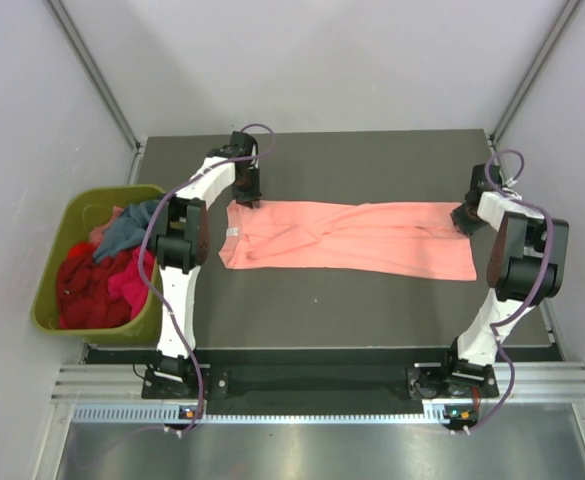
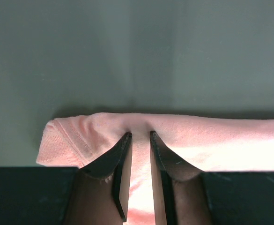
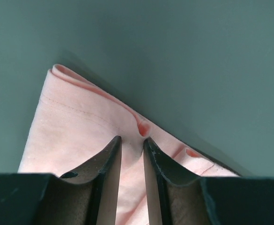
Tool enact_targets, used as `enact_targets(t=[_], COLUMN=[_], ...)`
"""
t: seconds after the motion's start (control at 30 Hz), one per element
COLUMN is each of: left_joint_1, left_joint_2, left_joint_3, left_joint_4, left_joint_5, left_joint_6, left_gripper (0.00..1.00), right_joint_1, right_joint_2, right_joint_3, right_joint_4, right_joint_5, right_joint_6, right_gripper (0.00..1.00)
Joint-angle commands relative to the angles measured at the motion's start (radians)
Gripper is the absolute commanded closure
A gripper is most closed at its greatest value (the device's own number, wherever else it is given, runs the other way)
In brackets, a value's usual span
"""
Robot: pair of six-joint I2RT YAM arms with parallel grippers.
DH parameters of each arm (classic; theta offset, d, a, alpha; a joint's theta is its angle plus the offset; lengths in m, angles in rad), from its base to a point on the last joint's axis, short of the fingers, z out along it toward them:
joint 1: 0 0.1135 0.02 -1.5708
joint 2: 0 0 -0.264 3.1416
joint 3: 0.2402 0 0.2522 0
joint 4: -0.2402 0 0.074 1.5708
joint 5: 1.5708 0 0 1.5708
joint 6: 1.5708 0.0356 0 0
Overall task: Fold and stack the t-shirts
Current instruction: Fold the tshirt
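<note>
Logging state, near to far

Table (image 1: 352,310): bare dark top along the near edge, nothing stacked on it

Bin (image 1: 44,300), off the table's left side: holds a heap of unfolded cloth. Red shirt (image 1: 80,292) is nearest, magenta shirt (image 1: 130,282) just beside it, teal shirt (image 1: 122,232) at the far end. There is a paler scrap by the teal; cannot tell what it is

Pink shirt (image 1: 347,238): lies flat across the middle of the table as a long band, label end left, hem end right. It looks doubled lengthwise, judged from the layered edge in the right wrist view

Left gripper (image 1: 248,193): at the band's far left corner, fingers (image 2: 115,161) drawn close, not yet pinching the far edge of the cloth

Right gripper (image 1: 466,218): at the band's far right corner, fingers (image 3: 106,161) likewise narrow, nipping a pucker of the edge

Progress (judgement): early. One shirt of four is in hand, with at most one fold made. Its crosswise folds are left to do, then three shirts to pull from the bin, fold and stack. No stack begun

Count:
- Shirts: 4 visible (1 pink on the table; 1 red, 1 magenta, 1 teal in the bin; the heap may hide more)
- Bins: 1
- Arms: 2
- Grippers: 2, the right closing on the pink shirt, the left still part open over it
</note>
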Motion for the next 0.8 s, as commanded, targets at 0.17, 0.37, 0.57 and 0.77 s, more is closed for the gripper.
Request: enact_targets(t=[0.17, 0.37, 0.57, 0.77], left_joint_1=[0.002, 0.010, 0.010, 0.012], left_joint_2=[0.024, 0.056, 0.070, 0.071], left_joint_3=[0.014, 0.028, 0.032, 0.032], left_joint_4=[0.020, 0.015, 0.016, 0.013], left_joint_5=[-0.087, -0.110, -0.127, -0.140], left_joint_6=[0.026, 0.029, 0.036, 0.043], left_gripper=[0.73, 0.73, 0.73, 0.73], right_joint_1=[-0.025, -0.051, -0.059, -0.061], right_joint_2=[-0.012, -0.093, -0.125, -0.151], right_joint_3=[0.036, 0.021, -0.002, -0.028], right_joint_4=[0.034, 0.011, 0.013, -0.005], right_joint_5=[0.029, 0.028, -0.028, -0.034], right_joint_6=[-0.005, -0.034, -0.049, -0.069], right_gripper=[0.98, 1.00, 1.00, 1.00])
